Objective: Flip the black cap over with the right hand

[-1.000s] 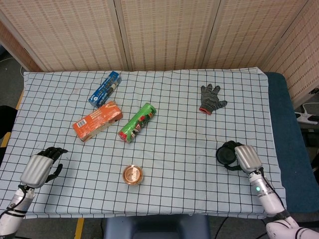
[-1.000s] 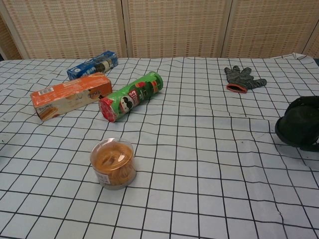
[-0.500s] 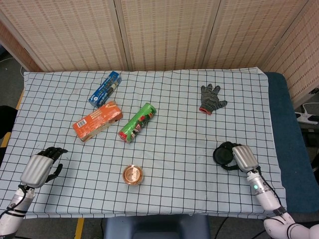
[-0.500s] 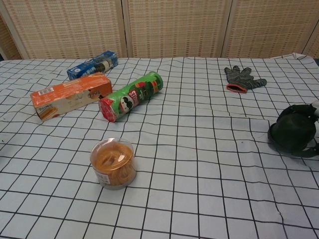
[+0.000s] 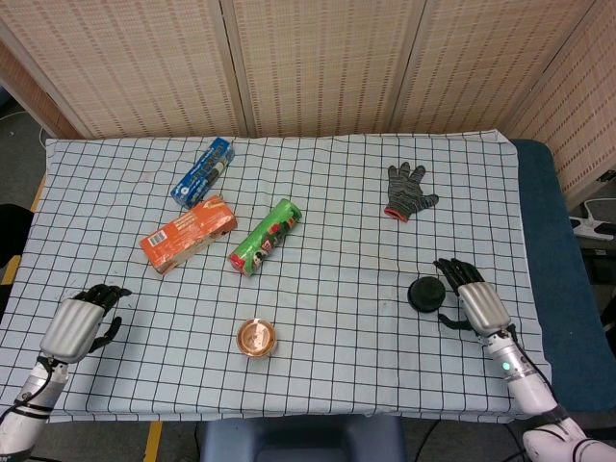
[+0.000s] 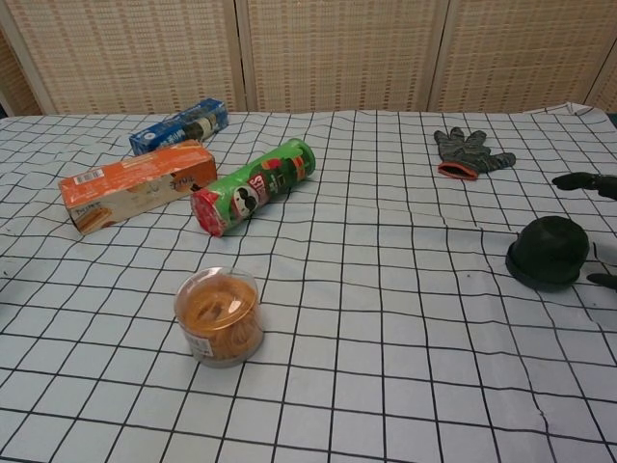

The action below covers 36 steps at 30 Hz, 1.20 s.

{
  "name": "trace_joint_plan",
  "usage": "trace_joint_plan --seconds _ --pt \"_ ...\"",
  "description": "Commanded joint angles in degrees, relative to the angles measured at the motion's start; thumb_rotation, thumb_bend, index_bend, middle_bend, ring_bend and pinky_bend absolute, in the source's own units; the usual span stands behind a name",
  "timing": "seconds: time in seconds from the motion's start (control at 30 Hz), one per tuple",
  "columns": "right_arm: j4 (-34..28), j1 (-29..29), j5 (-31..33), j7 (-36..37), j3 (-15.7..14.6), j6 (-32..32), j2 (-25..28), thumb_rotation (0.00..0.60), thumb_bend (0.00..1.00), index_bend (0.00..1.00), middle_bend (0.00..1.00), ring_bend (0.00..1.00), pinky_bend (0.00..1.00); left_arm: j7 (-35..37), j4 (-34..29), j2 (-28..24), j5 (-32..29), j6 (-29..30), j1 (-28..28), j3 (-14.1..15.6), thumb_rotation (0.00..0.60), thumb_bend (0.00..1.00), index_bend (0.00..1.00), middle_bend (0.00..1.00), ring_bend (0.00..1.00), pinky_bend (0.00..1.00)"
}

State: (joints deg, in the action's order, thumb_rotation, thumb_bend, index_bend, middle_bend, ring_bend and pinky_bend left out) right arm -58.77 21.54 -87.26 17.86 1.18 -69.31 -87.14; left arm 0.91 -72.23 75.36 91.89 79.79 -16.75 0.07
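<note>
Black cap (image 5: pixel 424 294) is sitting dome-up on the surface (image 5: pixel 337 202). Right hand (image 5: pixel 474 298) is lying just beside it, fingers (image 5: pixel 450 271) apart (holding nothing). Left hand (image 5: pixel 79 320) is hovering at the near-left corner, fingers curled in.

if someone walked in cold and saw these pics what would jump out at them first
Probably the bright snack packages at the table's left: a green chip can lying on its side beside an orange box, with a blue box behind them. Next, the black cap near the right edge, dome up, with the right robot hand open just beside it, not touching. A grey glove lies farther back, and a round tub of orange snacks stands near the front.
</note>
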Motion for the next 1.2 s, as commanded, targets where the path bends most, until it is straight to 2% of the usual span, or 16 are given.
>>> trace_joint_plan --seconds 0.03,0.27,0.43,0.5,0.57,0.7,0.77,1.0,1.2 --pt "-1.48 -0.72 0.55 -1.01 0.57 -1.25 1.06 0.600 0.13 0.00 0.03 0.00 0.06 -0.14 -0.03 0.03 -0.06 -0.08 0.00 0.01 0.600 0.48 0.28 0.31 0.27 0.52" --pt "-2.88 -0.46 2.15 -1.56 1.50 0.34 1.16 0.600 0.13 0.00 0.04 0.00 0.06 -0.95 -0.43 -0.06 -0.20 -0.80 -0.15 0.18 0.600 0.48 0.28 0.32 0.27 0.52" --pt "-1.63 0.47 1.80 -1.01 1.46 1.66 -0.06 0.600 0.13 0.00 0.11 0.00 0.10 -0.98 -0.48 -0.14 -0.13 -0.71 -0.14 0.19 0.600 0.48 0.28 0.32 0.28 0.52" --pt "-1.43 0.77 1.82 -0.56 1.69 1.83 -0.56 0.600 0.13 0.01 0.16 0.04 0.13 -0.78 -0.41 -0.19 -0.18 -0.69 -0.13 0.17 0.600 0.48 0.28 0.32 0.28 0.52" --pt "-1.22 0.85 1.76 -0.16 1.94 1.46 -1.04 0.600 0.13 0.09 0.24 0.11 0.20 -0.64 -0.37 -0.23 -0.20 -0.61 -0.08 0.15 0.600 0.48 0.28 0.32 0.28 0.52" --pt "0.96 0.55 0.47 0.48 2.21 -1.69 -2.73 0.600 0.13 0.43 0.48 0.39 0.45 -0.41 -0.37 -0.31 -0.03 -0.43 -0.04 0.22 0.600 0.48 0.28 0.33 0.28 0.52" --pt "2.15 0.38 -0.36 0.90 1.96 -2.95 -3.25 0.600 0.13 0.52 0.53 0.45 0.51 -0.44 -0.41 -0.31 -0.01 -0.42 -0.08 0.19 0.600 0.48 0.28 0.33 0.28 0.52" --pt "3.74 -0.24 -1.51 1.61 2.00 -6.24 -3.96 0.600 0.13 0.55 0.54 0.47 0.53 -0.69 -0.45 -0.25 0.01 -0.53 -0.06 0.27 0.600 0.48 0.28 0.33 0.28 0.52" --pt "-0.16 -1.01 -2.84 1.75 2.37 -10.39 -1.98 0.600 0.13 0.55 0.54 0.46 0.53 -0.80 -0.53 -0.27 -0.14 -0.61 -0.05 0.22 0.600 0.48 0.28 0.33 0.28 0.52"
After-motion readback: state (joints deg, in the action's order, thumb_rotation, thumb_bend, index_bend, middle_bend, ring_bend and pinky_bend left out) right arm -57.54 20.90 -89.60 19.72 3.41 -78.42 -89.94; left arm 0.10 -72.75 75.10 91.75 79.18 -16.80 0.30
